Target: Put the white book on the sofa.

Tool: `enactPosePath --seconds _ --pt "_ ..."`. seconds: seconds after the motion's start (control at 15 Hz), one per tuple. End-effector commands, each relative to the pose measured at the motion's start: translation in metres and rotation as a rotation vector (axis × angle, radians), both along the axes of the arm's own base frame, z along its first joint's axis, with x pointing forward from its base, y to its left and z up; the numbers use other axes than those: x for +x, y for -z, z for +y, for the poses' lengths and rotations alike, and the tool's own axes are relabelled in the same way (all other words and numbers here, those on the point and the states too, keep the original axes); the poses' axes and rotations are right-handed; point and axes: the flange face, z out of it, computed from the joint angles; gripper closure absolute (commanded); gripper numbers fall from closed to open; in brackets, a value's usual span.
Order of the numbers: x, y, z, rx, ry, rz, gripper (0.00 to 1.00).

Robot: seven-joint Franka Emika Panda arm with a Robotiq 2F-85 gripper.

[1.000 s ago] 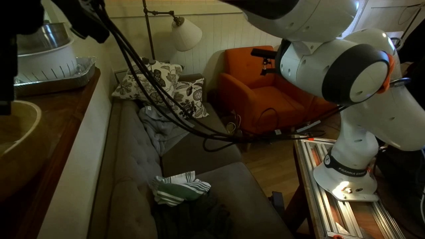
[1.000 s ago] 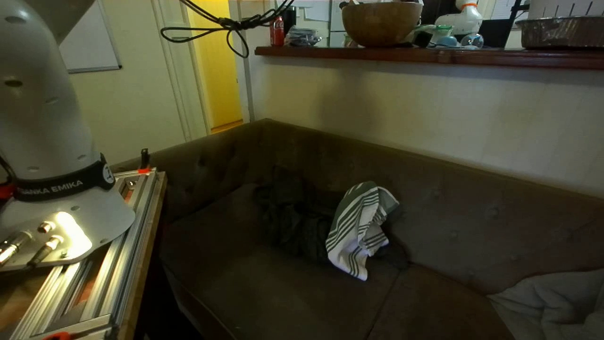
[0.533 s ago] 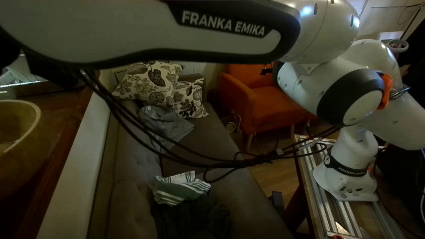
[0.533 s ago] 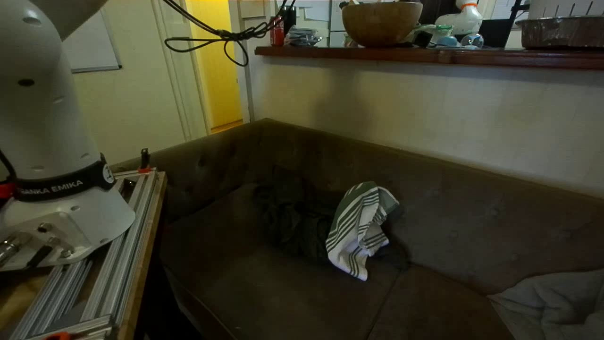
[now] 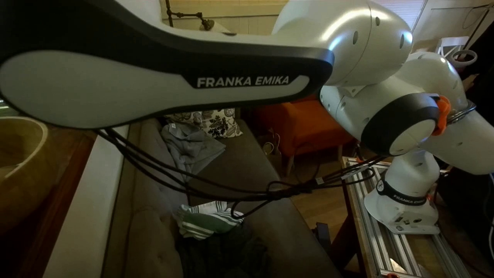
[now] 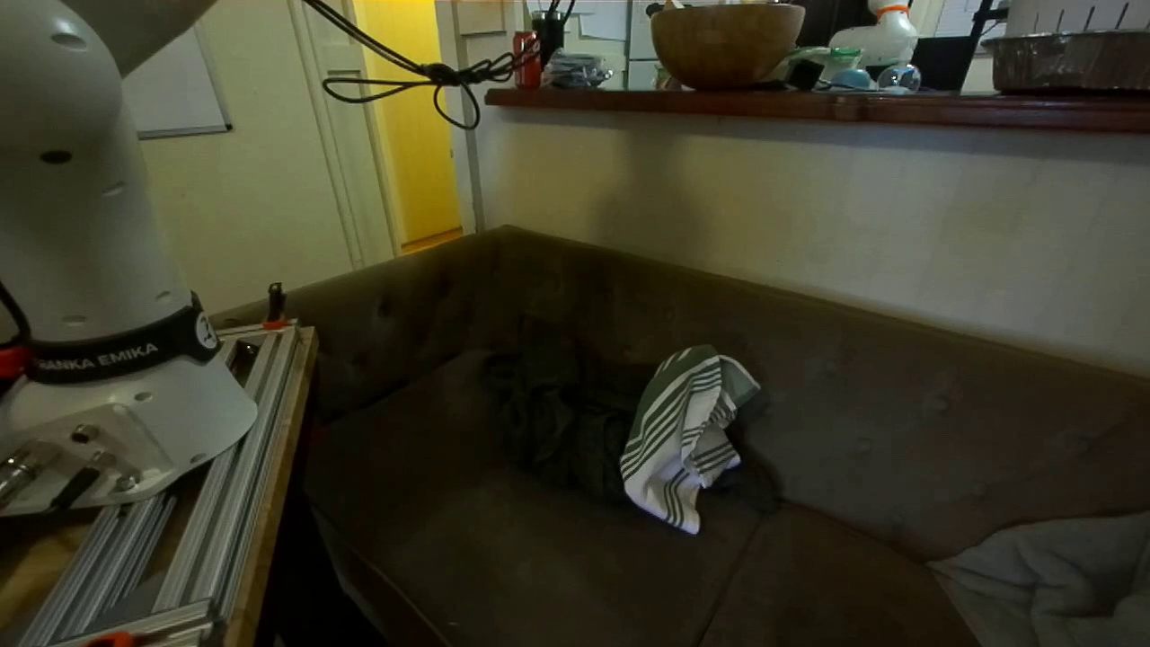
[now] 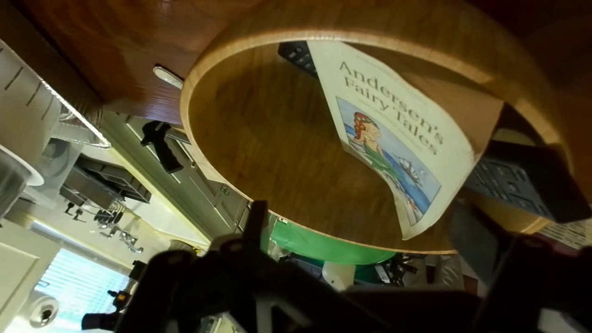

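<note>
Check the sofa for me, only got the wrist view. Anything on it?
Observer: Yes, a striped towel lies on the sofa.
Operator: I see the book in the bowl. Where's that from the sofa?
Observer: On the wooden ledge running behind the sofa.
Operator: Anything hanging off the arm?
Observer: Yes, black cables sag below it, crossing in front of the sofa in an exterior view.
</note>
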Motion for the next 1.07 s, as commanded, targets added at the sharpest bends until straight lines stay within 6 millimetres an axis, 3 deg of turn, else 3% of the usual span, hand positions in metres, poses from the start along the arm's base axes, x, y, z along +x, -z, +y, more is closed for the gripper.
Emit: enactPosePath --seconds 0.0,0.33,0.67,1.0 --pt "0.002 -0.002 0.002 0.008 -0.010 -0.040 0.00" --pt "0.007 0.005 0.009 0.096 -0.110 -0.061 0.00" --pt "0.012 0.026 0.011 0.075 -0.090 -0.010 0.00" --pt "0.014 0.034 0.011 0.058 -0.072 -0.006 0.00"
